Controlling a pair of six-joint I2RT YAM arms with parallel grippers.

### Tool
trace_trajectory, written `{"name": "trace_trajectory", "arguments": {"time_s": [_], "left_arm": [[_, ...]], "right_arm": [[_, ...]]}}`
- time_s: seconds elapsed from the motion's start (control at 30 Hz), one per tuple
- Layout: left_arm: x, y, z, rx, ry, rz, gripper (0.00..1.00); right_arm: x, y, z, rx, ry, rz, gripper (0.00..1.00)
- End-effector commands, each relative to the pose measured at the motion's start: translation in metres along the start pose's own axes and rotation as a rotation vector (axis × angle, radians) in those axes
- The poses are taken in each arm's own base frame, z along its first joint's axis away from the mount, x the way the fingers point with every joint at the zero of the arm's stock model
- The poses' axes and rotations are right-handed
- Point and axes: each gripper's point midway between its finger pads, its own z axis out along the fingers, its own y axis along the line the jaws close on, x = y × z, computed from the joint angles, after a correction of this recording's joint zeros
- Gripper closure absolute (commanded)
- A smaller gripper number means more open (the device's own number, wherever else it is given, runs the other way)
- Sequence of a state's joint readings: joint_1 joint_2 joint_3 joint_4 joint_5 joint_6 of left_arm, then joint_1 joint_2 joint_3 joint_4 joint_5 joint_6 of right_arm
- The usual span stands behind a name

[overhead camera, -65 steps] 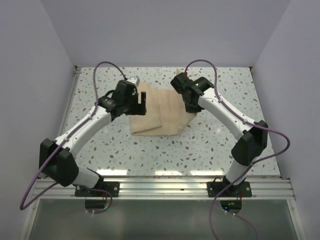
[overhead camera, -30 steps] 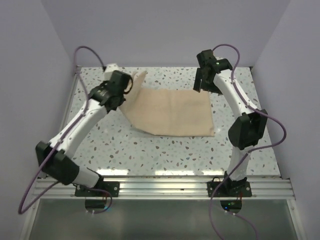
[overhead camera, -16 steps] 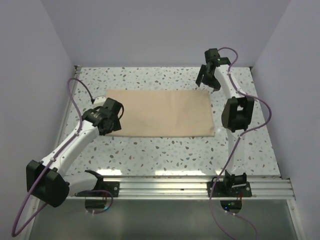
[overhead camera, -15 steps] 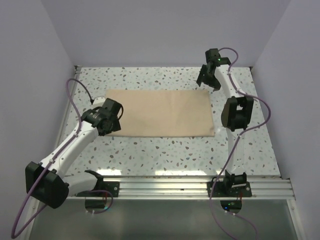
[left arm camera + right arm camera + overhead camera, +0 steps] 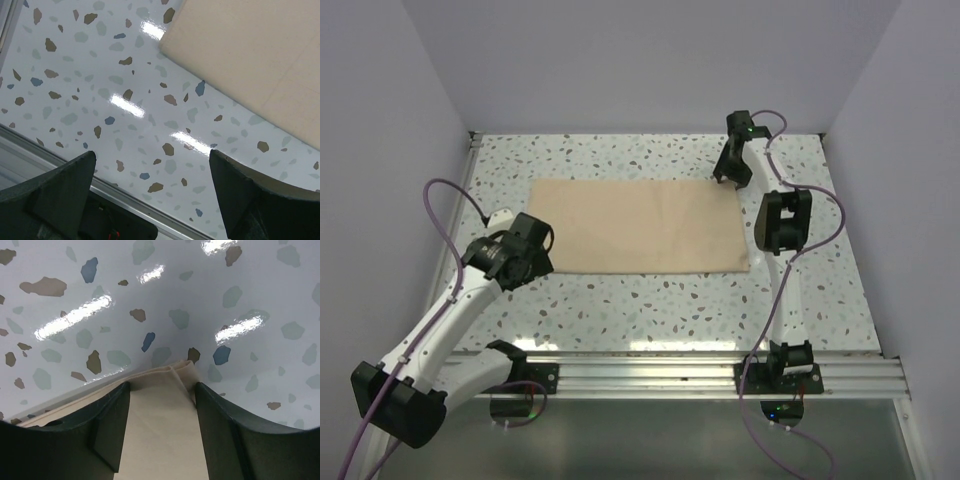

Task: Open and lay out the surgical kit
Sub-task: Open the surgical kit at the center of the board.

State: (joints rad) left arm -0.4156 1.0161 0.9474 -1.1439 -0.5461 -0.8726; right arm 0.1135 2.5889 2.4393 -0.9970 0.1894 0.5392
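Well, the speckled table point(image 5: 650, 300) fills most of what I can see, and on its far half the tan cloth point(image 5: 640, 225) lies flat as one wide rectangle, long side running left to right. It looks still folded, with more of it yet to be opened out.

The left arm point(image 5: 450, 315) sits low at the near left, and its gripper point(image 5: 152, 155) hangs off the cloth's near-left corner, just clear of the edge. Its fingers are spread wide with nothing but bare table between them, so I take it that side of the cloth still needs handling. The right arm point(image 5: 782, 260) stands tall and reaches to the far-right corner, where the right gripper point(image 5: 161, 387) points down over the cloth. Its fingers stand apart on either side of that corner. The cloth runs between them, and a small fold point(image 5: 180, 372) is turned up at the tip. It seems placed there to grip that corner and open the cloth. I cannot make out whether the fingers touch the fabric.

No steel tray or slim tools show anywhere. The cloth shows no lump from above, and I cannot tell whether anything lies beneath it. The right arm's upper joints stand clear of the cloth's right edge.
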Motion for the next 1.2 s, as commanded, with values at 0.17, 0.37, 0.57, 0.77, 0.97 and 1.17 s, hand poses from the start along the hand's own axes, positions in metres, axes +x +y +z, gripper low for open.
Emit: {"name": "trace_trajectory", "arguments": {"time_s": [0.17, 0.37, 0.57, 0.77, 0.97, 1.17], "left_arm": [[0.005, 0.011, -0.004, -0.031, 0.007, -0.027, 0.00], [0.004, 0.010, -0.004, -0.027, -0.001, -0.017, 0.00], [-0.002, 0.007, -0.006, -0.016, -0.012, 0.001, 0.00], [-0.026, -0.006, -0.018, 0.043, -0.063, 0.018, 0.00], [-0.061, -0.034, -0.035, 0.138, -0.130, 0.030, 0.00], [-0.084, -0.059, -0.039, 0.209, -0.177, 0.084, 0.00]], "right_arm": [[-0.018, 0.016, 0.002, -0.049, -0.060, 0.024, 0.50], [-0.016, 0.012, 0.002, -0.033, -0.059, 0.029, 0.77], [-0.018, 0.008, -0.014, -0.029, -0.065, 0.012, 1.00], [-0.012, 0.021, -0.060, -0.100, -0.065, -0.006, 1.00], [0.022, 0.052, -0.138, -0.230, -0.069, -0.116, 1.00], [0.098, 0.048, -0.231, -0.302, -0.011, -0.268, 1.00]]}}
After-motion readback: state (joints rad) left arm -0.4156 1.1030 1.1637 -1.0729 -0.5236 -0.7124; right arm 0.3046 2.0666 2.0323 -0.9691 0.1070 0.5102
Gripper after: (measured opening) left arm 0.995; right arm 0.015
